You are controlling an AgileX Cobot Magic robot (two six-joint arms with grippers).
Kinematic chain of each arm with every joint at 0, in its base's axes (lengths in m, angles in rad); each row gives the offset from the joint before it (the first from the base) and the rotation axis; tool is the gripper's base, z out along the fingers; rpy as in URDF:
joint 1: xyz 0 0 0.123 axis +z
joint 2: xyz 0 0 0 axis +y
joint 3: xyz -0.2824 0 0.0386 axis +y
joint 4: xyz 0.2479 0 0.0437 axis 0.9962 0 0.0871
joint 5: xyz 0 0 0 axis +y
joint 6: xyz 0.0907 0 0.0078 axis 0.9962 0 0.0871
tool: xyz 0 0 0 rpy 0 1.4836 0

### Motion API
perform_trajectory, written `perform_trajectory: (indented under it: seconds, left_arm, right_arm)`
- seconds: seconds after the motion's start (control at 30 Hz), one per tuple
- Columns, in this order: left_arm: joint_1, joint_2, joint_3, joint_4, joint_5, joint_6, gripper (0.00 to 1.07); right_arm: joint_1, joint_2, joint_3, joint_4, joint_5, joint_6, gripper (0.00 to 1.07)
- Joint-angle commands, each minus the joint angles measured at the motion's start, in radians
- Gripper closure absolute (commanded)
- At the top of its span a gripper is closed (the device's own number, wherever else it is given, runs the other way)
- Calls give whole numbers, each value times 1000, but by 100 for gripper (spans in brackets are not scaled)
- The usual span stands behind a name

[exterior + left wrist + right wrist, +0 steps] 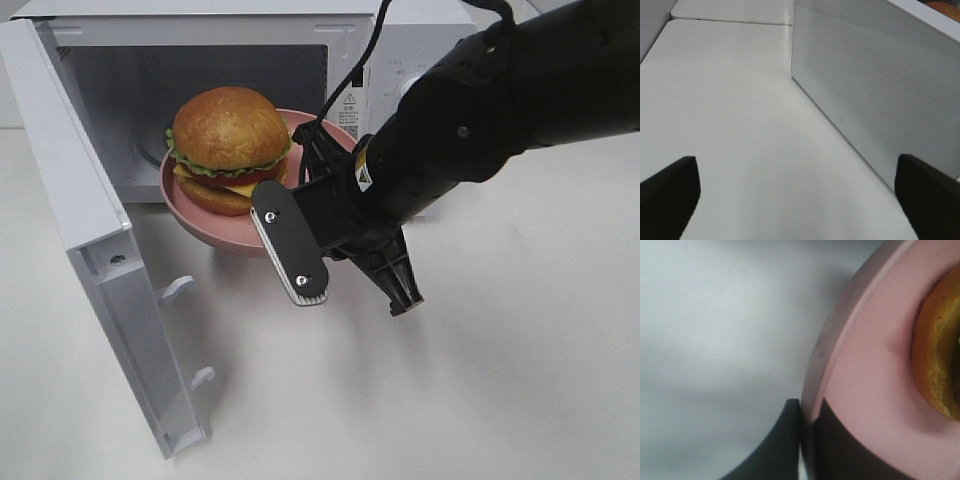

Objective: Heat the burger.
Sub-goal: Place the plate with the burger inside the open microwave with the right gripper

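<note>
Burger (230,135), round, glossy golden-brown bun with green lettuce, red tomato and yellow cheese, sits on round pink plate (200,215), just ahead of right gripper (807,440). That gripper is pinched narrow on the plate rim, one finger inside, one outside. Plate is at the mouth of boxy white microwave (410,60), white door (90,250) swung wide. Left gripper (800,197) is spread wide, holding nothing, above white tabletop (740,125), the door near it.

The burger (230,140), a glossy golden-brown bun over green lettuce, red tomato and yellow cheese, sits upright on the pink plate (215,228), nearer its left rim.
</note>
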Motion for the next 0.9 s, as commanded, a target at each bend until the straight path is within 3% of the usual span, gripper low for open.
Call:
perform_trajectory:
  seconds: [0.03,0.9]
  left_arm:
    - [0,-16,-1,-4,-8,1,9]
    - [0,-16,-1,-4,-8,1,9]
  right_arm:
    - [1,17,-51,1,-42,19,107]
    - [1,215,-321,2,35,68,107]
